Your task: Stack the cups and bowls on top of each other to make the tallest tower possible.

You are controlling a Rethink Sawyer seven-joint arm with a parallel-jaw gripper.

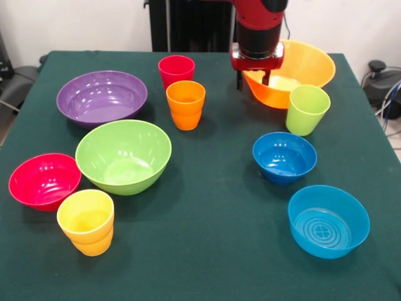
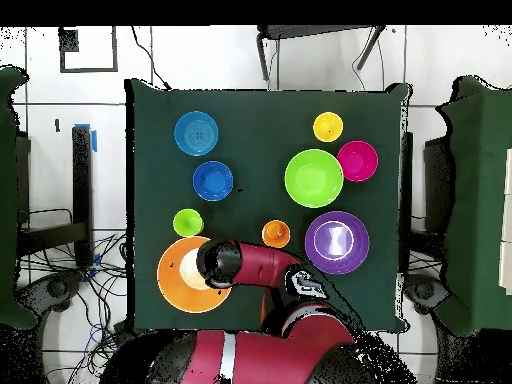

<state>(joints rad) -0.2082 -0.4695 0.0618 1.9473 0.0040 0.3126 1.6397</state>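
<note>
Glossy plastic on matt cloth

My bowls [image 1: 111,95] and cups [image 1: 185,104] gleam as smooth plastic; the green tablecloth [image 1: 207,207] under them looks dull, soft fabric.

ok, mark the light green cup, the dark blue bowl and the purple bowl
light green cup [image 1: 307,110], front view, on its outer wall
dark blue bowl [image 1: 284,157], front view, on its inner floor
purple bowl [image 1: 100,100], front view, on its inner wall

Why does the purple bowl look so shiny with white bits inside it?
Front view: room light glints in soft streaks on the glossy purple bowl. Overhead view: the glare there is stronger, a bright white patch at its middle; the lime green bowl shows a fainter one.
</note>
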